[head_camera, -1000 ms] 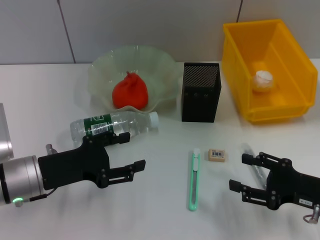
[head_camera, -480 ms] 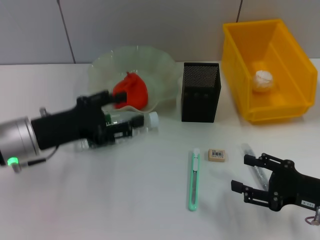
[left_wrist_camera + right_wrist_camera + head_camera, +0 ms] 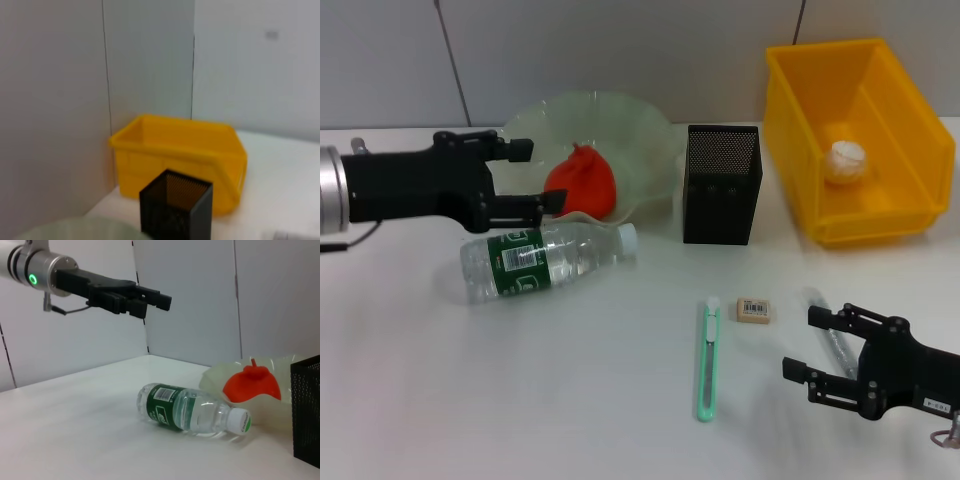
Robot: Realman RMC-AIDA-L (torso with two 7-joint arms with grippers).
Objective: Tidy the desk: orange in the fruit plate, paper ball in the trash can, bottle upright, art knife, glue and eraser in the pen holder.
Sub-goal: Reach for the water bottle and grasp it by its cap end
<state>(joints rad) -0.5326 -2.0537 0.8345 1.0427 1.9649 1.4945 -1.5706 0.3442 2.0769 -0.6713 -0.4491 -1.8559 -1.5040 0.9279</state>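
Observation:
The clear bottle (image 3: 545,260) (image 3: 192,412) with a green label lies on its side in front of the fruit plate (image 3: 640,130) (image 3: 215,380). The orange (image 3: 582,183) (image 3: 251,381) sits in that plate. My left gripper (image 3: 548,175) (image 3: 160,300) hovers open above the bottle, beside the orange, holding nothing. The paper ball (image 3: 847,160) rests in the yellow bin (image 3: 880,215) (image 3: 180,160). On the table lie the green art knife (image 3: 708,358), the eraser (image 3: 754,310) and the clear glue stick (image 3: 823,330). My right gripper (image 3: 798,344) stands open over the glue stick's near end.
The black mesh pen holder (image 3: 722,185) (image 3: 175,207) (image 3: 307,410) stands between the plate and the bin. A grey panelled wall closes off the back of the table.
My left arm has lifted from the table in front of the bottle and swung back over it, up beside the plate. The right gripper has hardly moved.

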